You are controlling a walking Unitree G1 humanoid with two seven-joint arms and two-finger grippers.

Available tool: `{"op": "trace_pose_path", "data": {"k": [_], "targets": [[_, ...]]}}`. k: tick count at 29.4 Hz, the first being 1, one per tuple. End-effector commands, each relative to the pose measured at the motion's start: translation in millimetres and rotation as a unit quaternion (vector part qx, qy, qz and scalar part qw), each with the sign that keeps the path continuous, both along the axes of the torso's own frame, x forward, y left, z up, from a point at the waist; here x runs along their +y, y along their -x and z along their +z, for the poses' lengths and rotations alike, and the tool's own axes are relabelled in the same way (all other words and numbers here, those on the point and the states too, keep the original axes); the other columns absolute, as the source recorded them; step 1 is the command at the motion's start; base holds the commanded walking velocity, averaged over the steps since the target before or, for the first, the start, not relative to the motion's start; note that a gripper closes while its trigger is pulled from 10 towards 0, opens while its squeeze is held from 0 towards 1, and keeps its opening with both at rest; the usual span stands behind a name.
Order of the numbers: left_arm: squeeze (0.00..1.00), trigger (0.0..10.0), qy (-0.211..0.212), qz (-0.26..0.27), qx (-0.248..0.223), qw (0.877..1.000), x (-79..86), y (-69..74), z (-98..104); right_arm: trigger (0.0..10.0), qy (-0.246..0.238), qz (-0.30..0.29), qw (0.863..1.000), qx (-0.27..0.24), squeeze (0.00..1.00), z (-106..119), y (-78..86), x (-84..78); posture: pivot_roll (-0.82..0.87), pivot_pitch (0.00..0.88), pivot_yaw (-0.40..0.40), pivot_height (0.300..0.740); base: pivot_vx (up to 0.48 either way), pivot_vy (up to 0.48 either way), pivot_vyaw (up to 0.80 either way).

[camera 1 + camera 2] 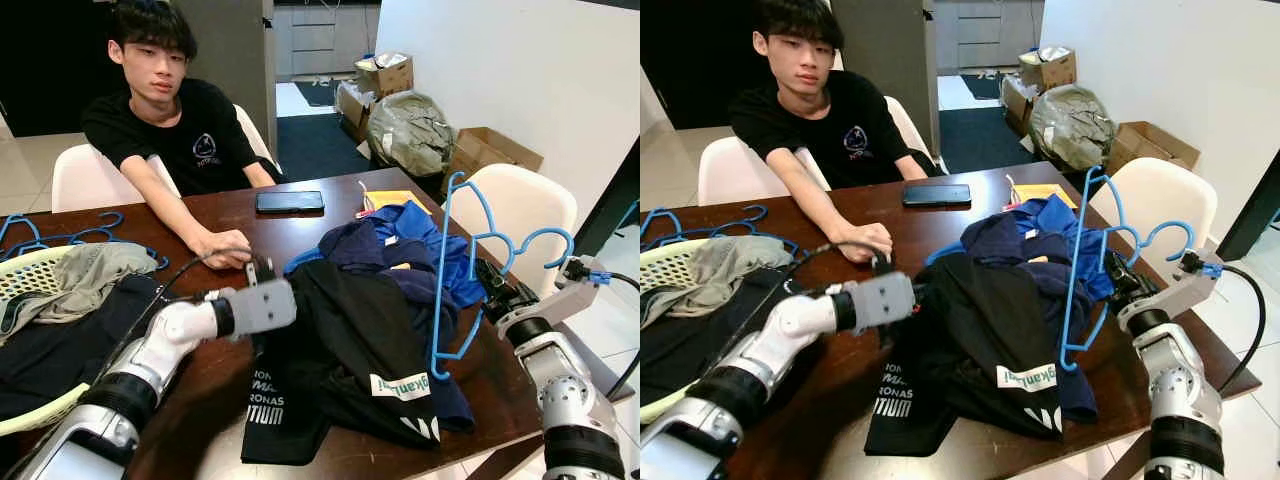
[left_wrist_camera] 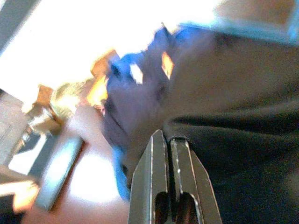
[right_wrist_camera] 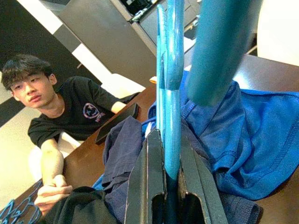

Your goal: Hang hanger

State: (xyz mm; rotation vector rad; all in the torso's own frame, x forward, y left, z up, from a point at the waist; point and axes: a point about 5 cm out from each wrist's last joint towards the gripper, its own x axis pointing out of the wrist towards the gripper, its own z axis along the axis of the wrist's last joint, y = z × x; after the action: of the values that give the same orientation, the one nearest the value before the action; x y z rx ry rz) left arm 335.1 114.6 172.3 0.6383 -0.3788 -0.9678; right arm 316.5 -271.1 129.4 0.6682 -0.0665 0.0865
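Blue plastic hanger [image 1: 470, 270] clamped upright in the right gripper [image 3: 171, 184].
Beside it, the left gripper [image 2: 169, 182] is pressed closed at the black shirt [image 1: 345, 340]; hanging seems barely begun.

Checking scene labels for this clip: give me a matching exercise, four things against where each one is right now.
Things:
1. blue hanger
2. phone
3. left gripper
4. laundry basket

Places:
A. flat on the table in front of the person
B. at the table's left end, holding grey clothing
C. held upright between the right gripper's fingers
D. fingers together, against the black garment

Pairs: 1-C, 2-A, 3-D, 4-B
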Motion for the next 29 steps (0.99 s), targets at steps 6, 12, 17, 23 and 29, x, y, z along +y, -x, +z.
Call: {"op": "trace_pose_path", "data": {"k": [6, 12, 17, 23, 29], "targets": [[0.0, 0.0, 0.148, -0.03, -0.022, 0.988, -1.3, -5.3, 71, 10.0, -0.004, -0.006, 1.0, -0.009, 0.0, 2, -0.7, -0.2, -0.07, 0.0, -0.016, 0.74, 0.0, 0.0, 0.0], [0.0, 0.0, 0.268, -0.096, -0.078, 0.956, 14.4, 4.0, 168, 10.0, -0.009, -0.007, 1.0, -0.009, 0.0, 0, -2.3, 1.6, -0.06, 0.0, -0.007, 0.74, 0.0, 0.0, 0.0], [0.0, 0.0, 0.281, -0.119, -0.129, 0.944, 25.9, 12.6, 214, 10.0, -0.011, -0.008, 1.0, -0.01, 0.0, 0, -3.2, 2.9, -0.05, 0.0, -0.001, 0.74, 0.0, 0.0, 0.0], [0.0, 0.0, 0.275, -0.145, -0.152, 0.938, 35.2, 20.7, 251, 10.0, -0.016, -0.01, 1.0, -0.013, 0.0, -1, -4.2, 3.8, -0.04, 0.0, 0.01, 0.74, 0.0, 0.0, 0.0], [0.0, 0.0, 0.286, -0.184, -0.113, 0.933, 27.1, 31.0, 255, 10.0, -0.019, -0.012, 1.0, -0.016, 0.0, -1, -4.4, 4.5, -0.04, 0.0, 0.011, 0.74, 0.0, 0.0, 0.0]]}}
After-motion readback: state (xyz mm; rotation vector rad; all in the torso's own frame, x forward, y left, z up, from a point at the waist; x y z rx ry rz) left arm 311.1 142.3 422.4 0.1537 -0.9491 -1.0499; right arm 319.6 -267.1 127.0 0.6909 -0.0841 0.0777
